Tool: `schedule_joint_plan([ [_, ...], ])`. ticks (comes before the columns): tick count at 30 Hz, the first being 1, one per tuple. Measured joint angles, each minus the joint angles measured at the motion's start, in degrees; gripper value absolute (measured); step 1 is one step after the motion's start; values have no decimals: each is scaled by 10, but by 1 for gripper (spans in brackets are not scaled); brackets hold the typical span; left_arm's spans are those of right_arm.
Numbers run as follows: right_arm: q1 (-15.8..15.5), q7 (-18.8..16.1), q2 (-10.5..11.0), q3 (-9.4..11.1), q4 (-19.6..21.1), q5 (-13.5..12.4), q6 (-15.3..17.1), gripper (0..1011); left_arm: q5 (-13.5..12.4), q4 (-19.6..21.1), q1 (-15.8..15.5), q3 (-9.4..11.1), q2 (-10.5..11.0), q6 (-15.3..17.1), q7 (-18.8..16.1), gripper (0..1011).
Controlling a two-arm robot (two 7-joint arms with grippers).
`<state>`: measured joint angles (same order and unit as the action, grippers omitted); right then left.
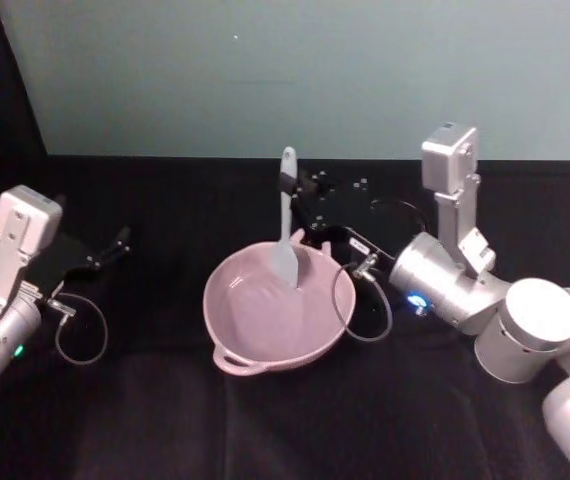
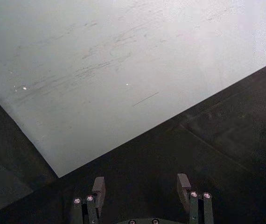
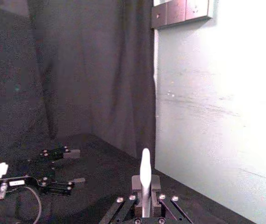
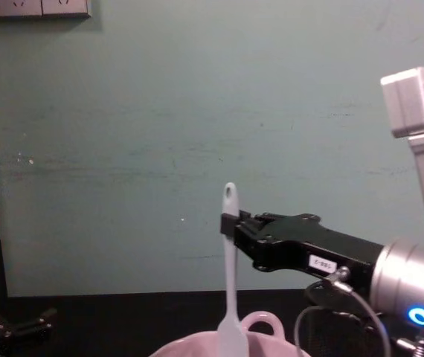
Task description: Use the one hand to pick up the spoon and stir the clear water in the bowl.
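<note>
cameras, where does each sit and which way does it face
Head: high, looking down at the bowl; both arms, left gripper parked.
Chest: low, facing the wall; right gripper enters from right.
Left wrist: faces wall and table; own open fingers.
Right wrist: faces wall; own fingers shut on the spoon.
Shared: head and chest both show spoon in bowl.

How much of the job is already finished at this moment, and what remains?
Done: the spoon is picked up; the right gripper is shut on its handle and holds it upright. In hand: its paddle head sits inside the pink bowl. Left: the stirring itself; one moment shows no motion. The left gripper is parked open at the left side.
</note>
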<state>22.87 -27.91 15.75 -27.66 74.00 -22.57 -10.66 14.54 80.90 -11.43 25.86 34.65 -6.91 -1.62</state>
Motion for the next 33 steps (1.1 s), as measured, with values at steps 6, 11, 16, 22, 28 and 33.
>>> schedule_joint_plan([
  [6,-27,0,20,16,37,-1,19,110,0,0,0,0,0,0,0,1011],
  [11,-47,-12,36,20,68,-8,36,110,0,0,0,0,0,0,0,1011],
  [16,-63,-29,45,16,89,-21,49,110,0,0,0,0,0,0,0,1011],
  [22,-65,-42,41,4,88,-33,50,110,0,0,0,0,0,0,0,1011],
  [28,-54,-55,26,-12,71,-37,44,110,0,0,0,0,0,0,0,1011],
  [33,-40,-59,13,-22,53,-36,35,110,0,0,0,0,0,0,0,1011],
])
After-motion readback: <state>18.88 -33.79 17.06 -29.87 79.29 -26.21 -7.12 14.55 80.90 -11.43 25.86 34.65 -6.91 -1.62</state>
